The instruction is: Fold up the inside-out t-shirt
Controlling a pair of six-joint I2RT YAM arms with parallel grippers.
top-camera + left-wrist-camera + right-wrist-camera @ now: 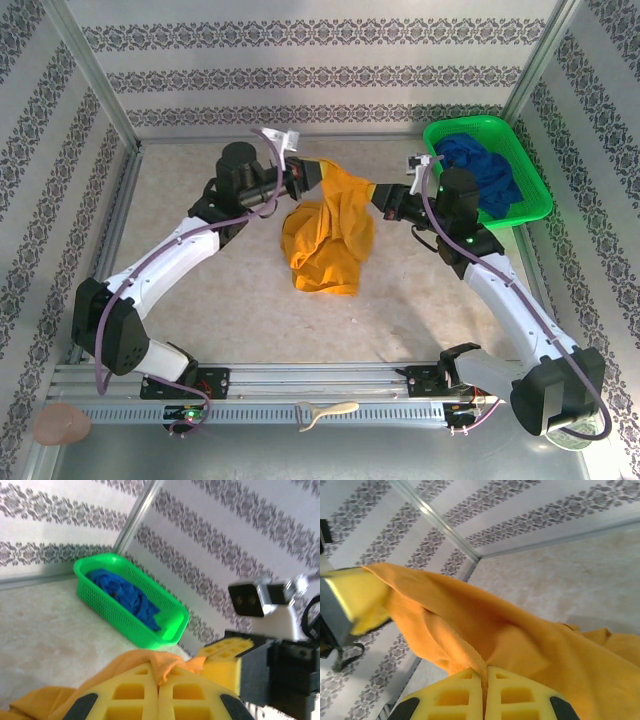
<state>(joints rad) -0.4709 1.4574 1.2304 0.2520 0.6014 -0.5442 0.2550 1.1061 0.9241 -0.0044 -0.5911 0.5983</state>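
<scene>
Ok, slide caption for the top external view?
Both arms' jaws shut on the yellow t-shirt, hanging bunched between them; blue garment in green basket.

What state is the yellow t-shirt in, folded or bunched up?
Bunched, not folded: the mustard-yellow cotton t-shirt hangs crumpled between the left end effector and the right end effector, both shut on its upper edge.

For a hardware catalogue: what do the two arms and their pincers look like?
The left arm and right arm have white links, black joints and lilac cables. The left pincer and right pincer have yellow fingers with square cut-outs.
</scene>
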